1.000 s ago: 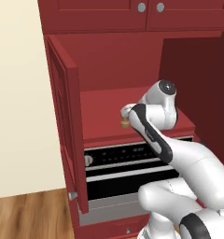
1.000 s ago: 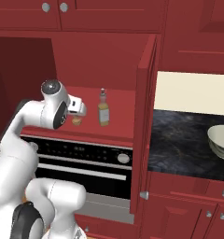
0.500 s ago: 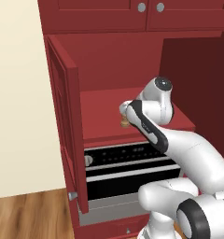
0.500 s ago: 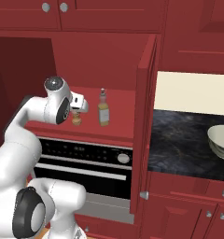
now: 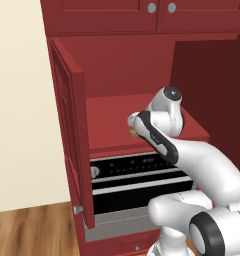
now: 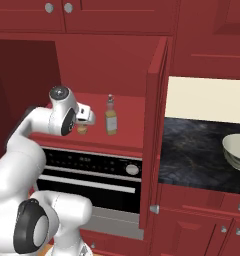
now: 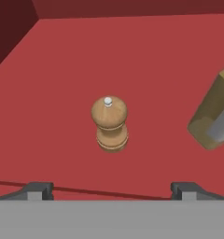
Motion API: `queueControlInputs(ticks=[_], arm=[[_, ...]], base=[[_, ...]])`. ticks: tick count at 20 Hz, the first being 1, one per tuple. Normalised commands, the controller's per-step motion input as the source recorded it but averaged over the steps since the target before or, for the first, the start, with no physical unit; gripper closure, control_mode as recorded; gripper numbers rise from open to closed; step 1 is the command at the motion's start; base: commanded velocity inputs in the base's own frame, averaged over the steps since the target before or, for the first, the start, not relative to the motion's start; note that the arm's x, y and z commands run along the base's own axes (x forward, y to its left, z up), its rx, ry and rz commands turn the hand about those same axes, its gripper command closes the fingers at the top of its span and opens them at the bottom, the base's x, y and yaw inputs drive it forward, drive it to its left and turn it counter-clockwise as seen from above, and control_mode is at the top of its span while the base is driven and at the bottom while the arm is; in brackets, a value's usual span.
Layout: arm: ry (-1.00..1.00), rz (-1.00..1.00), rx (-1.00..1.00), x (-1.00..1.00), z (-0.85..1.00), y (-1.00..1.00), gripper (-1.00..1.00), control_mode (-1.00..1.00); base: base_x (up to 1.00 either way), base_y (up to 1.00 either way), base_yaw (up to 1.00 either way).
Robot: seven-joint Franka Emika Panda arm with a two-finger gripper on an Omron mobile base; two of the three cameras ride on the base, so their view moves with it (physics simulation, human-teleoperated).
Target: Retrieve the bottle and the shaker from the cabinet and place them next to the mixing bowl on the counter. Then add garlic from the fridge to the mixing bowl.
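Red cabinet point(image 5: 142, 75) walls frame the left base view, where the white arm has swung further in over the cabinet shelf point(image 5: 112, 120) than half a second ago, its wrist now lower and nearer the shelf's front edge; a sliver of the tan shaker point(image 5: 133, 133) peeks out just below the wrist. In the right base view the claw point(image 6: 87, 120) sits right above the shaker point(image 6: 82, 130), closer over it than before, with the pale yellow bottle point(image 6: 111, 116) standing upright just beyond it, untouched; far off past the open door, the cream mixing bowl point(image 6: 237, 150) rests on the black worktop point(image 6: 192, 150). In the hand view the shaker point(image 7: 109, 124) stands upright ahead of the claw point(image 7: 111, 189), centred between its two fingertips point(image 7: 37, 189), which are spread wide and grip nothing; the bottle point(image 7: 214, 116) leans in at the side.
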Motion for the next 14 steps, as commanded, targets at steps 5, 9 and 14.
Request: queueControlInputs(ticks=[5, 9, 14], arm=[[0.0, 0.0, 0.0, 0.1, -0.11, 0.09, -1.0, -1.0], [0.0, 0.0, 0.0, 0.22, 0.0, 0.19, -1.0, -1.0], [0.0, 0.0, 0.0, 0.17, 0.0, 0.11, -1.0, -1.0]], base=[[0.0, 0.0, 0.0], [0.0, 0.0, 0.0], [0.0, 0.0, 0.0]])
